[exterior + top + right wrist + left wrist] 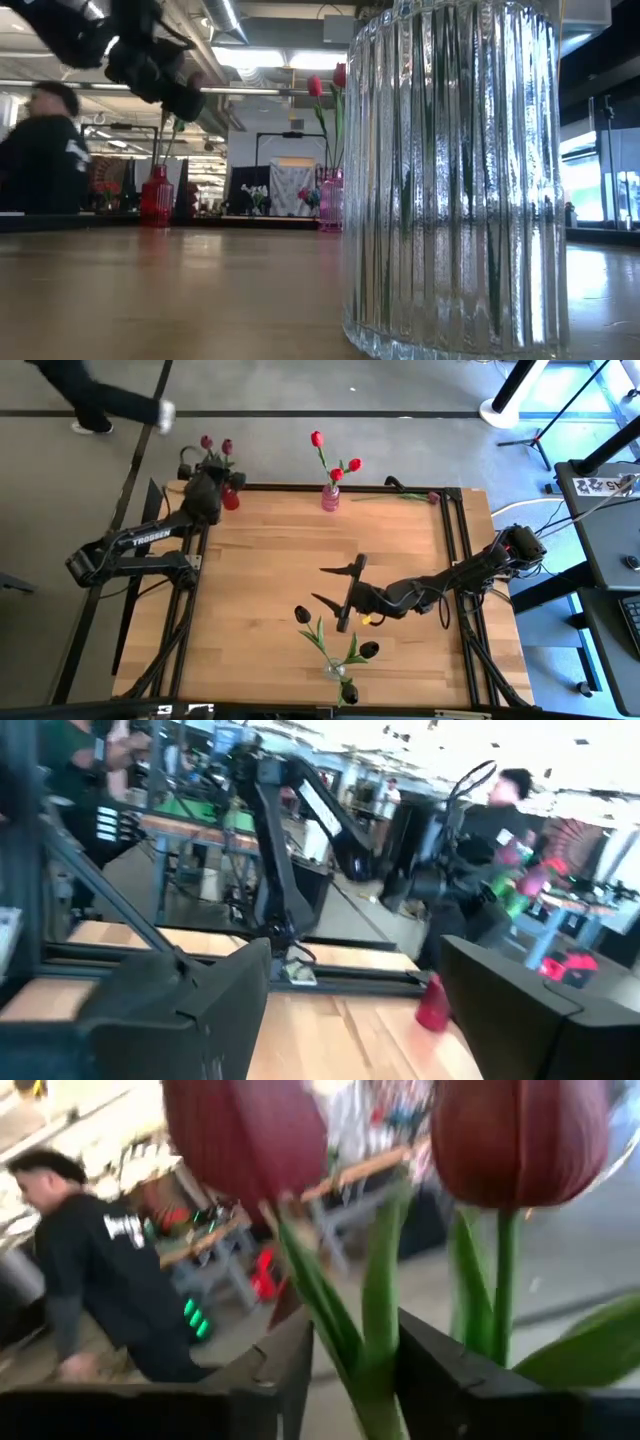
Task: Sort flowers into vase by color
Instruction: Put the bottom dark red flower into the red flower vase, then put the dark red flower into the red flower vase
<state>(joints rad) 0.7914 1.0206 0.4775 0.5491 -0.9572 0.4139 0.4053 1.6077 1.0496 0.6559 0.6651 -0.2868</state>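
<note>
My left gripper [215, 478] is over the red vase [231, 497] at the table's far left corner, opening around a maroon tulip. Two maroon heads [207, 442] [227, 447] stand beyond the vase. The second maroon tulip [515, 1140] rises past one finger, its stem end hidden. A pink vase [330, 498] on the far edge holds three red tulips [317, 438]. A clear ribbed vase [333, 672] at the near edge holds near-black tulips [302, 615]. One maroon tulip [405, 497] lies flat at the far right. My right gripper [318, 584] hovers open mid-table. My left gripper has the green stem and leaf [375, 1370] of a maroon tulip [245, 1135] between its two parted fingers [285, 1375], well below the head. The fingers lie across the stem. The tulip stands roughly upright with its head above the fingers; its lower end is hidden by the gripper.
A person [100, 400] walks on the floor beyond the far left corner, also seen in the low view as a person in a dark top [40, 140]. The clear vase [450, 180] fills the low view's right half. Bare wood [270, 560] lies between the arms.
</note>
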